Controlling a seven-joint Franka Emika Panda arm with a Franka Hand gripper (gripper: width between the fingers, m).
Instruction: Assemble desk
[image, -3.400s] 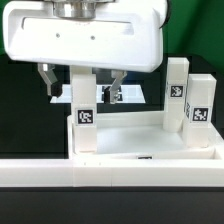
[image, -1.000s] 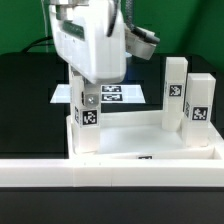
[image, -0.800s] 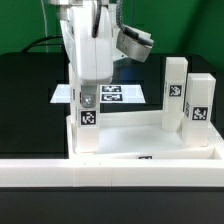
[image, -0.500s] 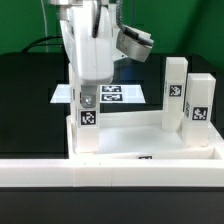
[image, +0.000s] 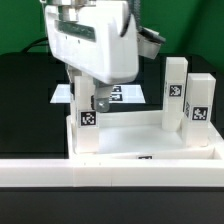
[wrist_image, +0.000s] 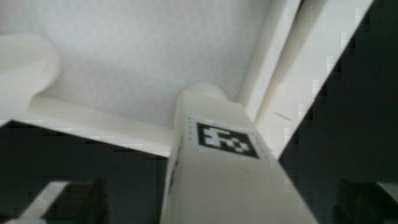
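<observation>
The desk's white tabletop (image: 150, 143) lies rim up behind the long bar. One white tagged leg (image: 87, 122) stands upright in its corner at the exterior view's left. My gripper (image: 86, 102) hangs over that leg's top, open, with a finger on either side. In the wrist view the leg (wrist_image: 222, 150) rises between the dark fingers (wrist_image: 68, 200) with a gap on each side, my gripper (wrist_image: 222, 205) straddling it without touching. The tabletop's inner face (wrist_image: 151, 50) lies beyond. Two more tagged legs (image: 177, 90) (image: 199, 108) stand upright at the exterior view's right.
A long white bar (image: 110, 178) spans the foreground in front of the tabletop. The marker board (image: 118, 94) lies flat on the black table behind the gripper. The hand's bulky white body hides the leg's top end.
The jaws have stayed open around the leg, which stays upright in its corner. The hand has also turned about the leg since a second ago.
</observation>
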